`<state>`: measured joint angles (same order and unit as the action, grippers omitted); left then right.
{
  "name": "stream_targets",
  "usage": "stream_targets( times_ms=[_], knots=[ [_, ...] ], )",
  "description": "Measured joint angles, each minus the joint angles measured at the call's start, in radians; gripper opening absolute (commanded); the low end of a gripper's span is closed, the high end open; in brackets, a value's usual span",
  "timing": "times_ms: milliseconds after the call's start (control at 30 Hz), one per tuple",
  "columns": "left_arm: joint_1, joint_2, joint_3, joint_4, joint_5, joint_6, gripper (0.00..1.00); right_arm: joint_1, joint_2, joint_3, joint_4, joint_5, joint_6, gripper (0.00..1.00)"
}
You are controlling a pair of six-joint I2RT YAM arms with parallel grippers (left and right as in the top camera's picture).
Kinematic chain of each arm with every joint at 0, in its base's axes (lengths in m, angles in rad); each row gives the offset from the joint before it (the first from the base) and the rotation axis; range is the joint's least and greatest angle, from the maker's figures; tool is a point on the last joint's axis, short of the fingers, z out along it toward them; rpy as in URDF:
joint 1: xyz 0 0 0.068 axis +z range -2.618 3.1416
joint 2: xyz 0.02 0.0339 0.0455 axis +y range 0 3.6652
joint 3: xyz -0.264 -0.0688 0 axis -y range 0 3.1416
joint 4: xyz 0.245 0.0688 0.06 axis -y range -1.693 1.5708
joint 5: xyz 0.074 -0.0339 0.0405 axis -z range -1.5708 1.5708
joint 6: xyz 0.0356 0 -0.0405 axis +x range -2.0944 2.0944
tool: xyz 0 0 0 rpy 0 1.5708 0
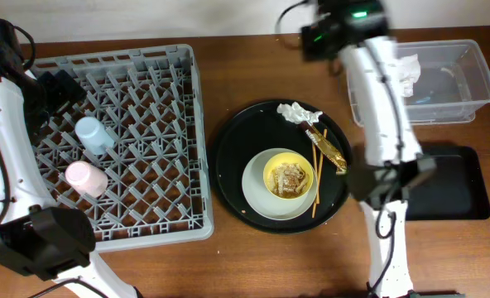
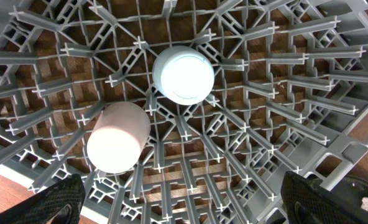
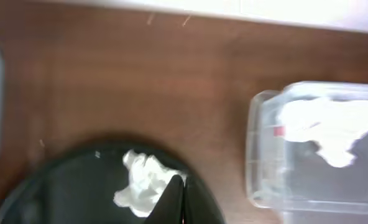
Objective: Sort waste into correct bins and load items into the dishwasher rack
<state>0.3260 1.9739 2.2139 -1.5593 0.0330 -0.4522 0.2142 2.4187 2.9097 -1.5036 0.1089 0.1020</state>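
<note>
overhead, the dishwasher rack (image 1: pixel 197 124) fills the left of the frame, and two cups sit in its left part, near each other but not touching: the small blue cup (image 1: pixel 93 135) above, the small pink cup (image 1: pixel 87 178) below it. in the left wrist view each turns a round end up toward the camera, the blue cup at upper centre and the pink cup at lower left. the left gripper (image 2: pixel 184 202) hangs over them with its jaws spread wide, one dark finger in each bottom corner, holding nothing

at frame centre lies the large round black tray (image 1: pixel 228 157). on it the pale plate (image 1: pixel 256 192) carries the yellow bowl (image 1: pixel 289 176), and the bowl holds the food scraps (image 1: pixel 291 179). the two chopsticks (image 1: pixel 316 165) lie at the bowl's right edge, their long axis nearly top to bottom in the frame, close together and almost parallel. just right of them the gold-brown wrapper (image 1: pixel 333 155) slants from upper left to lower right. a crumpled napkin (image 1: pixel 299 112) rests at the tray's upper rim

the clear tub (image 1: pixel 470 79) stands at upper right, long axis left to right, with another white napkin (image 1: pixel 408 73) inside near its left end. below it the flat black tray (image 1: pixel 458 189) also lies left to right, partly hidden by the right arm

the right gripper (image 3: pixel 179 200) shows at the bottom of its blurred wrist view with jaws clenched together, its tip overlapping the edge of the napkin on the round tray; whether it touches the paper i cannot tell
</note>
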Motion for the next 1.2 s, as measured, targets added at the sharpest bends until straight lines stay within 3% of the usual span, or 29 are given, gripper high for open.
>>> stream_targets(
  times_ms=[33,133,200,267,367,567,667,700,767,800,1000,1200],
  knots=[
    [0.0,0.0,0.0,0.0,0.0,0.0,0.99,-0.02,-0.008,0.023,-0.014,-0.032,-0.002,0.15],
    [0.0,0.0,0.0,0.0,0.0,0.0,0.99,-0.087,-0.034,0.048,-0.09,-0.167,-0.059,0.62],
    [0.0,0.0,0.0,0.0,0.0,0.0,0.99,-0.085,-0.031,0.014,-0.117,-0.229,-0.111,0.77],
    [0.0,0.0,0.0,0.0,0.0,0.0,0.99,-0.071,-0.026,-0.045,-0.116,-0.274,-0.158,0.84],
    [0.0,0.0,0.0,0.0,0.0,0.0,0.99,-0.031,-0.011,-0.225,-0.07,-0.291,-0.23,0.87],
    [0.0,0.0,0.0,0.0,0.0,0.0,0.99,0.036,0.014,-0.594,0.127,-0.24,-0.274,0.88],
    [0.0,0.0,0.0,0.0,0.0,0.0,0.99,0.044,0.017,-0.694,0.199,-0.218,-0.282,0.88],
    [0.0,0.0,0.0,0.0,0.0,0.0,0.99,0.044,0.018,-0.718,0.216,-0.211,-0.283,0.79],
    [0.0,0.0,0.0,0.0,0.0,0.0,0.99,0.044,0.018,-0.767,0.254,-0.187,-0.287,0.2],
    [0.0,0.0,0.0,0.0,0.0,0.0,0.99,0.044,0.018,-0.78,0.263,-0.175,-0.288,0.04],
    [0.0,0.0,0.0,0.0,0.0,0.0,0.99,0.044,0.018,-0.771,0.266,-0.097,-0.234,0.04],
    [0.0,0.0,0.0,0.0,0.0,0.0,0.99,0.042,0.017,-0.572,0.175,-0.089,-0.177,0.04]
  ],
)
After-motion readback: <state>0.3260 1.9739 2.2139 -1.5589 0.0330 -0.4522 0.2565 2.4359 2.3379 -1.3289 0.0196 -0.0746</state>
